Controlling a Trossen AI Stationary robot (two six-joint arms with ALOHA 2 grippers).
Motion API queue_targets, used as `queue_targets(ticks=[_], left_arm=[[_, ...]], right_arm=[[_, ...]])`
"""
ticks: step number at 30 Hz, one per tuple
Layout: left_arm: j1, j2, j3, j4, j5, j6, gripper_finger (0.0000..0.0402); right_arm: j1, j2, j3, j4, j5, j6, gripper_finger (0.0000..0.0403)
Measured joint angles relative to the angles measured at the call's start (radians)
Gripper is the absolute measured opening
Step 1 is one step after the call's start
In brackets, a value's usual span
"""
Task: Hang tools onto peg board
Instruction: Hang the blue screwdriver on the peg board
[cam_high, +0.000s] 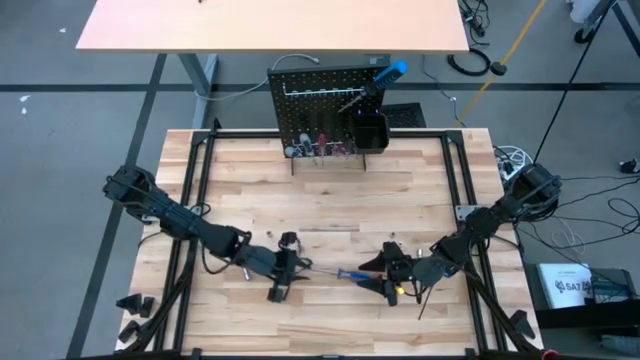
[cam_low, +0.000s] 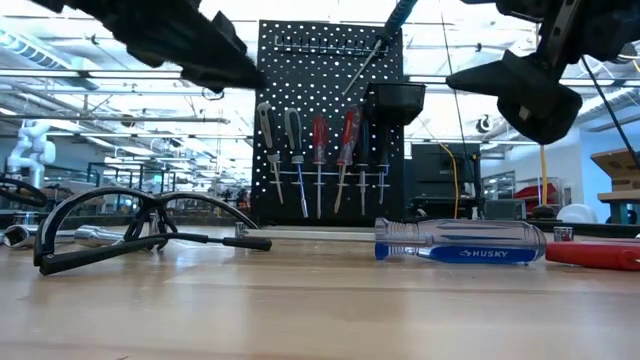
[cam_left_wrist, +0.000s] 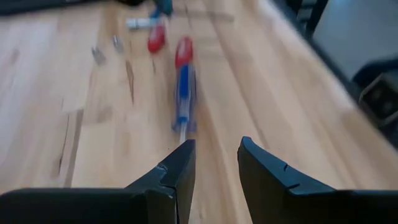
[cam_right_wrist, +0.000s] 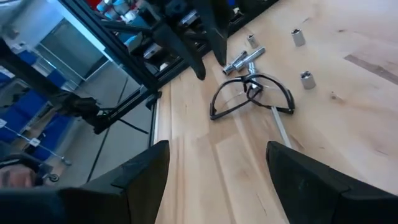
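Both grippers hovered empty over the front of the table: left gripper (cam_left_wrist: 214, 168) part open, right gripper (cam_right_wrist: 217, 165) spread wide. Between them lay the blue-handled screwdriver (cam_low: 460, 243), well apart from the peg board (cam_high: 325, 105). Its round handle could have rolled from a glancing pinch.

Glossy clear-blue plastic screwdriver handle (cam_low: 460, 241) on smooth pale wood table (cam_low: 300, 310)

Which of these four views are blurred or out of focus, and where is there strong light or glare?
Left wrist view: the blue clear-handled screwdriver is smeared by blur. Low view: bright room lights behind the upright black perforated peg board, with the near wooden tabletop soft. High view: even light. Right wrist view: the black safety glasses look fairly sharp.
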Motion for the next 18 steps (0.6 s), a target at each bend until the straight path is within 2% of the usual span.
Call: queue_targets(ticks=[3, 9, 18], left_arm=[[-0.009, 0.007, 0.044, -0.104, 0.000, 0.001, 0.0123], [0.002, 0.050, 0.063, -0.068, 0.003, 0.089, 0.0123], [0.086, 0.233, 0.139, -0.045, 0.107, 0.170, 0.0123]], right_arm=[[0.000, 0.000, 0.000, 0.000, 0.000, -0.006, 0.0260], [0.000, 0.000, 0.000, 0.000, -0.004, -0.019, 0.0260], [0.000, 0.000, 0.000, 0.006, -0.006, -0.019, 0.0260]])
